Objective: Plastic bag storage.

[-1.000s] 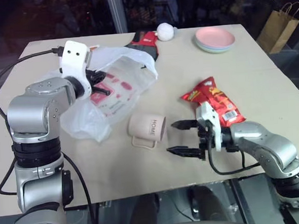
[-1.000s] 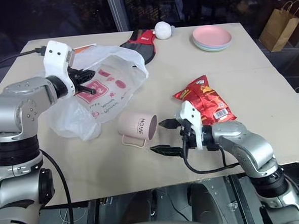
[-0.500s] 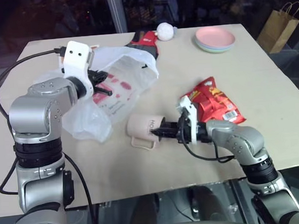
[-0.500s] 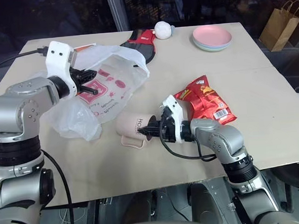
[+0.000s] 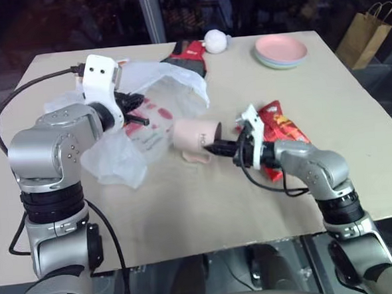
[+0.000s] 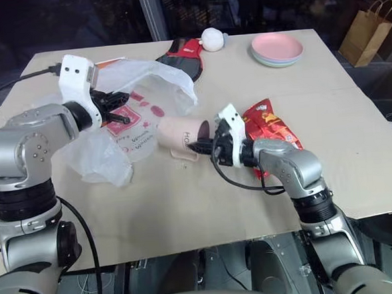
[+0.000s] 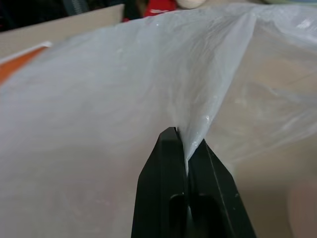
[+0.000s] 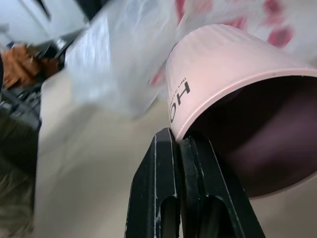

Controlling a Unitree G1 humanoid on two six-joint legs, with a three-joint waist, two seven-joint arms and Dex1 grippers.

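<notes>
Beige tabletop (image 5: 206,206); plastic bag (image 5: 161,116) (pinched by left end effector (image 5: 135,107))

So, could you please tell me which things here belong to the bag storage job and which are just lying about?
In use:
- thin translucent white plastic bag with red print, pinched by left gripper
- pale pink ribbed cup, rim clamped by right gripper

Lying about:
- glossy red snack packet
- stacked pastel plates
- brown paper bag

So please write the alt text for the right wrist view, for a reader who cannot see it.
The right hand is shut on the rim of a pink cup that lies tilted, its dark opening facing the camera. Behind the cup is the plastic bag, translucent with red marks, above the beige table.
</notes>
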